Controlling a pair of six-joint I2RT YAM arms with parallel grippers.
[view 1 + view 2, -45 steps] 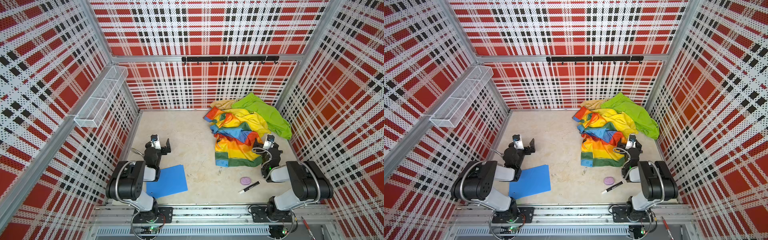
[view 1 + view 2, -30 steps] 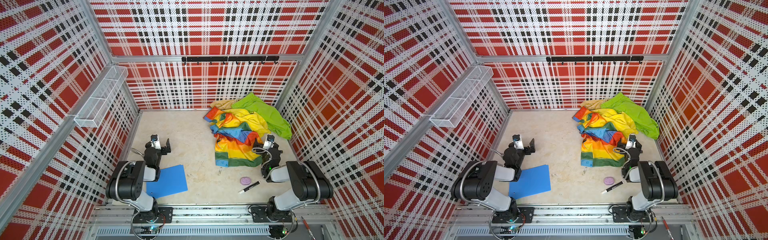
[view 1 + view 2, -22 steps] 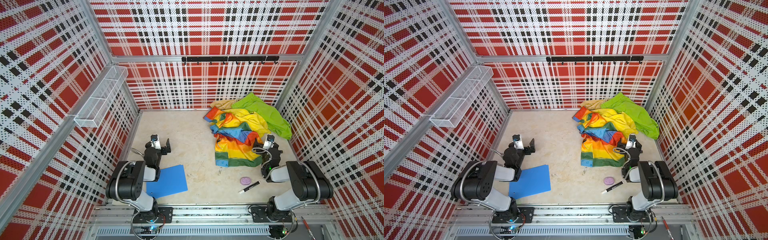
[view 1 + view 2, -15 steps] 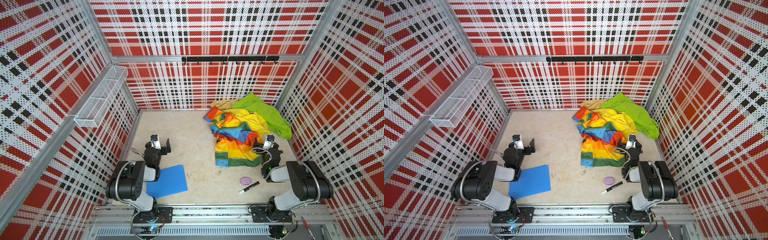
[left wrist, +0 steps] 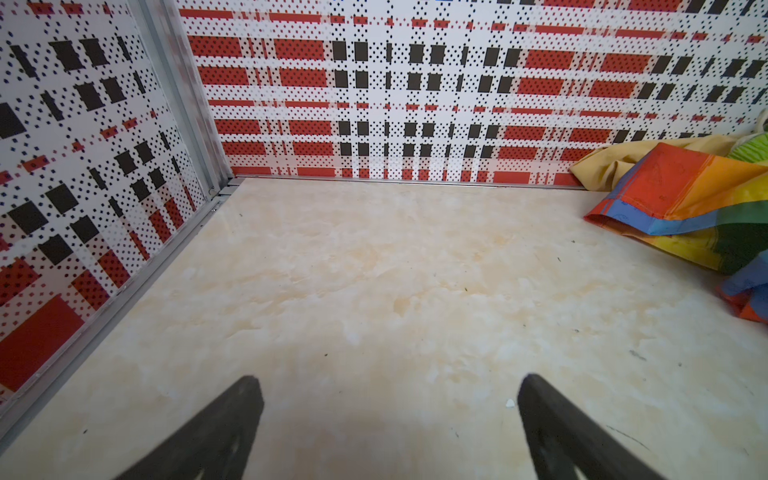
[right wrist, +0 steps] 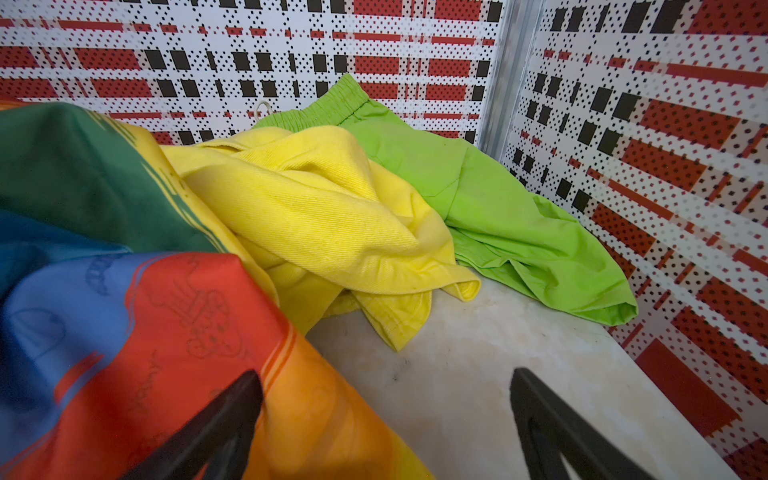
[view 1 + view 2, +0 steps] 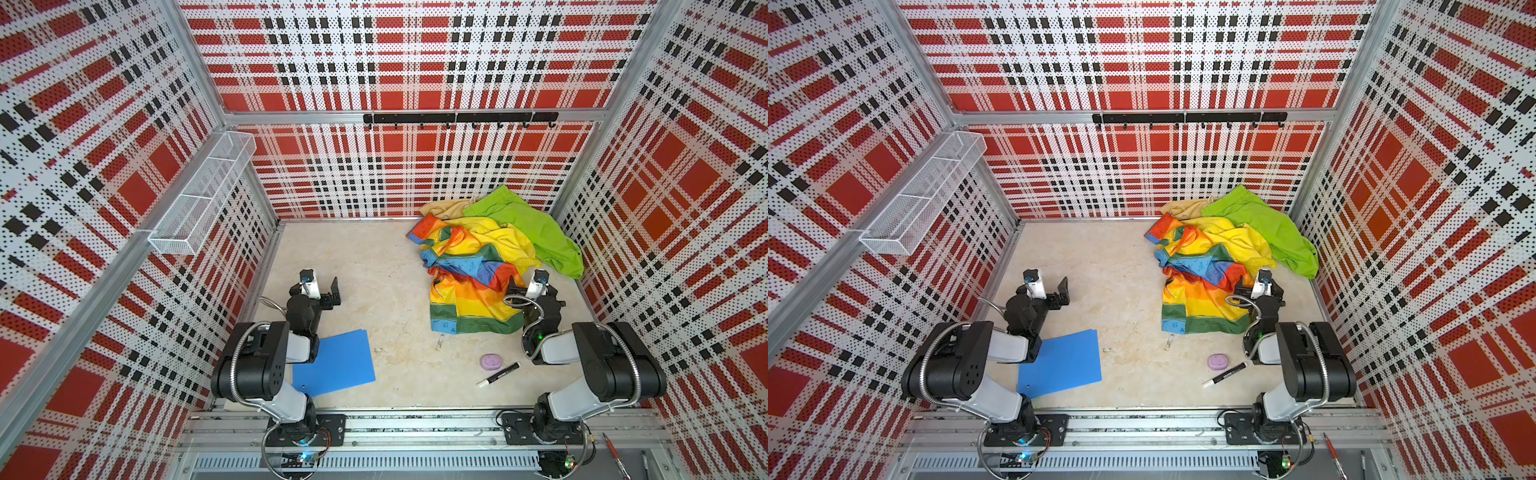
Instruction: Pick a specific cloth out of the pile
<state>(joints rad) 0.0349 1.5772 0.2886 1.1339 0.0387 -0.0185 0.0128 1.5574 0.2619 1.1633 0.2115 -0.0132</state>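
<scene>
**A:** The left gripper (image 5: 388,386): how do its jaws stand?

**B:** Spread wide with nothing between them, low over the bare cream marbled floor (image 5: 374,270). It is at about 9 o'clock in both top views.

**A:** And the right gripper (image 6: 385,374)?

**B:** Also wide apart and empty, at about 3 o'clock. One finger (image 6: 232,411) shows in front of the edge of the thin rainbow-striped cloth (image 7: 469,291). I cannot tell whether it touches.

**A:** Where is the pile (image 7: 1221,249)?

**B:** In the corner at 1 to 2 o'clock. The rainbow cloth lies nearest the arms, with a crumpled yellow twill cloth (image 6: 316,208) behind and partly under it. A lime green cloth with an elastic waistband (image 7: 536,228) lies along the right wall. A tan cloth (image 7: 446,208) shows at the back wall.

**A:** And the large plain black cloth?

**B:** It shows in no view, so I cannot tell where it lies.

**A:** Any writing?

**B:** Only faint line drawings on the rainbow cloth's red and blue stripes. I cannot read any words in them.

**A:** Anything else on the floor?

**B:** A flat blue plastic sheet (image 7: 336,365) lies at 7 o'clock, one corner hidden behind the left arm. At 5 o'clock a small purple oval piece (image 7: 490,360) sits just beside a black marker with a white cap (image 7: 498,374).
</scene>
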